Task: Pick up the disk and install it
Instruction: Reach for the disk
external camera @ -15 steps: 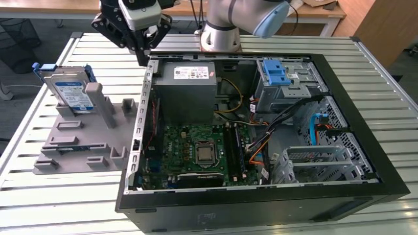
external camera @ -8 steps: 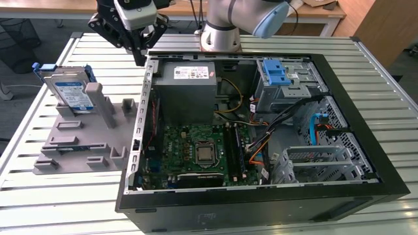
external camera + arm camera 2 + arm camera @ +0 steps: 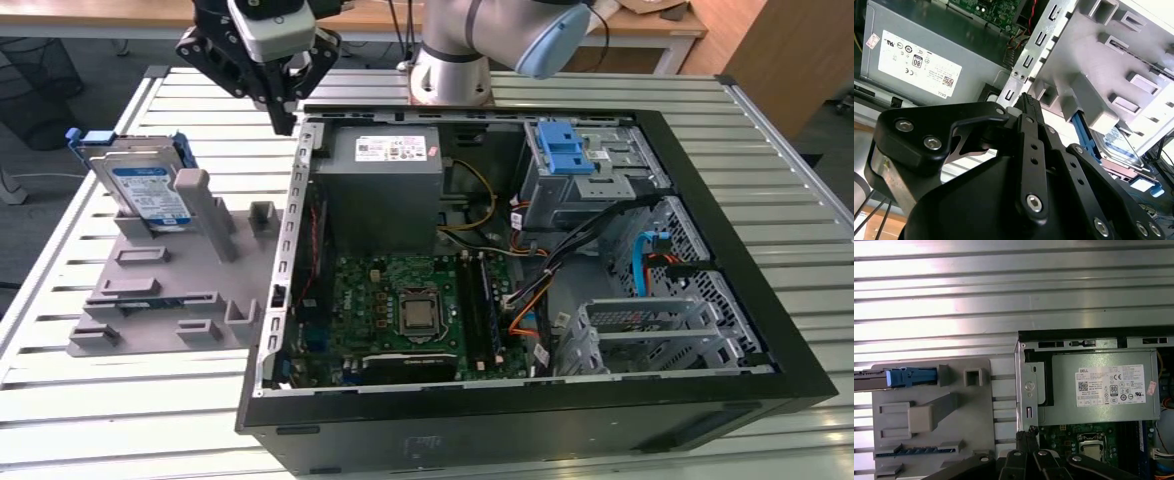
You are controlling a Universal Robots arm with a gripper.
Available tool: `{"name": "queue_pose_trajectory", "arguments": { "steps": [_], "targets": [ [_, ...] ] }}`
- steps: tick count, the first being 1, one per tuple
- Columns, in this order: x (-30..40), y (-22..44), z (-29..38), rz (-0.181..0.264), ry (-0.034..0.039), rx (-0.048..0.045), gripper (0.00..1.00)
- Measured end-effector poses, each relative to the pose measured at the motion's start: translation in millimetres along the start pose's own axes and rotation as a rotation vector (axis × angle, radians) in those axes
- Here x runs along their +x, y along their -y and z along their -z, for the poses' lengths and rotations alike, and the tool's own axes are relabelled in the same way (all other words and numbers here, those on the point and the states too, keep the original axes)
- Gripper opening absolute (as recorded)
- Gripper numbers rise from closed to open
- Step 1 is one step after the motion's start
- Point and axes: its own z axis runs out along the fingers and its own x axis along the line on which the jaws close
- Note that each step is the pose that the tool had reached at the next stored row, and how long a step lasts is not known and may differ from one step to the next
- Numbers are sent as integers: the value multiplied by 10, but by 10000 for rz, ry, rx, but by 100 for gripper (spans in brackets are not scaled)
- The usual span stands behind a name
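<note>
Bench (image 3: 134, 430) carries open case (image 3: 534, 415), holder (image 3: 160, 300) beside it. Disk (image 3: 144, 190) stands on edge in holder, exterior view's left, untouched. Tool (image 3: 282, 122) clenched, empty, above case rim. Pick-up step, approach; grasp calls for tool released, over disk.

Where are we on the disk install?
Nothing looks done yet. The disk stands on edge in the grey fixture, outside the open computer case. The hand is shut, holds nothing and hovers beside the case's wall, apart from the disk. Both the pick and the install are left.
</note>
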Motion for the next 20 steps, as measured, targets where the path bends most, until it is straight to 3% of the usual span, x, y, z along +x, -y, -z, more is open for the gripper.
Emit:
{"name": "queue_pose_trajectory", "arguments": {
  "steps": [8, 14, 20],
  "targets": [
    [28, 2, 1, 0, 0, 0, 11],
    [157, 4, 1, -1, 0, 1, 11],
    [239, -104, -7, -1, 1, -1, 11]
  ]
}}
